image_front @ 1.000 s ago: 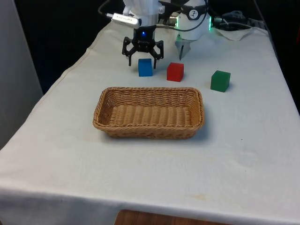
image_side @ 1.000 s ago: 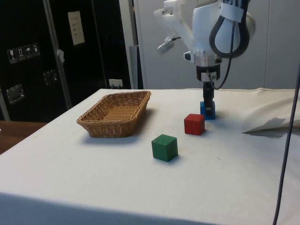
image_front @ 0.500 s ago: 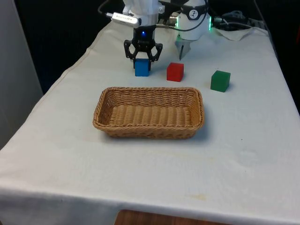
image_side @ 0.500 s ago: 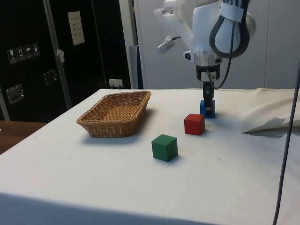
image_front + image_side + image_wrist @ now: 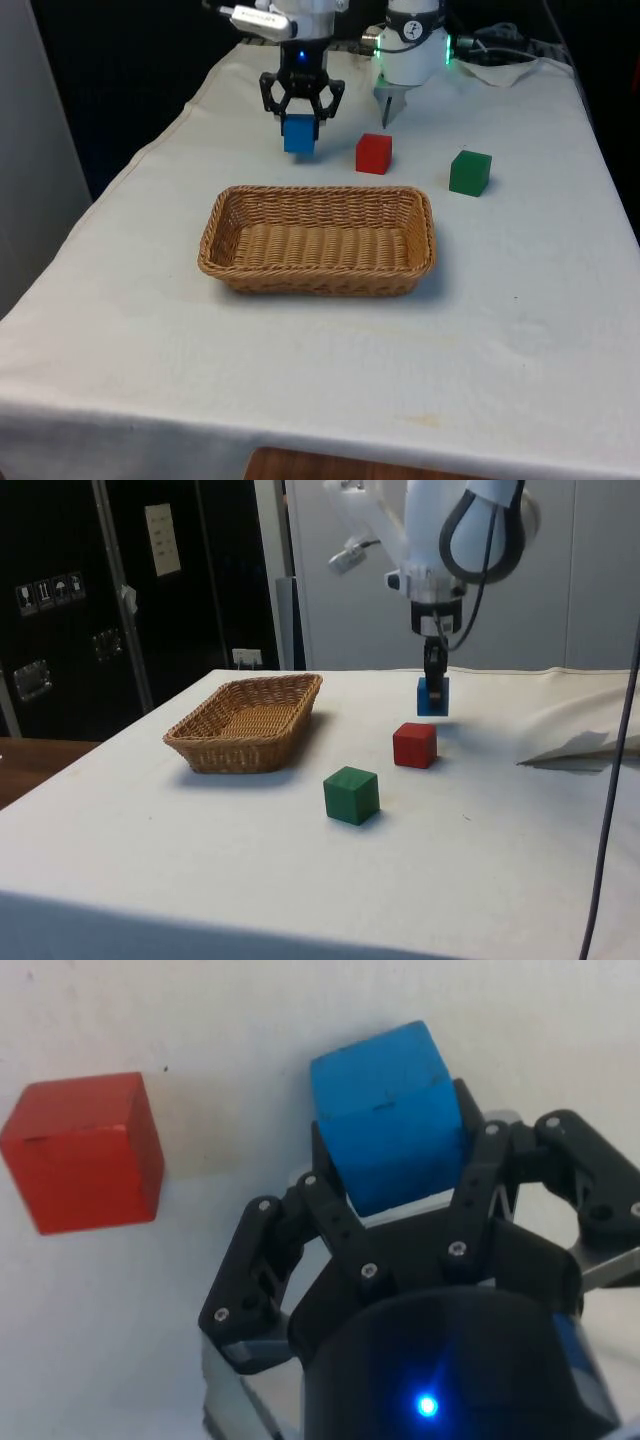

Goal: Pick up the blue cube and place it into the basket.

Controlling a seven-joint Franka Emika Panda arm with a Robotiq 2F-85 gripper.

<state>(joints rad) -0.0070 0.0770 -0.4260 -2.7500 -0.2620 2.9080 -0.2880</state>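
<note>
My gripper (image 5: 301,122) is shut on the blue cube (image 5: 299,136) and holds it a little above the cloth, behind the wicker basket (image 5: 318,283) toward the front view's left. From the side, the blue cube (image 5: 432,697) hangs under the gripper (image 5: 433,680), off the table and beyond the red cube. In the wrist view the blue cube (image 5: 390,1110) sits clamped between the black fingers (image 5: 330,1210). The basket (image 5: 205,746) holds nothing.
A red cube (image 5: 373,153) rests just right of the held cube in the front view, and a green cube (image 5: 469,172) lies further right. From the side, the red cube (image 5: 414,745) and green cube (image 5: 351,795) stand between the gripper and the near table edge.
The gripper went from open around the blue cube to shut on it. It has since risen, lifting the cube off the cloth.
</note>
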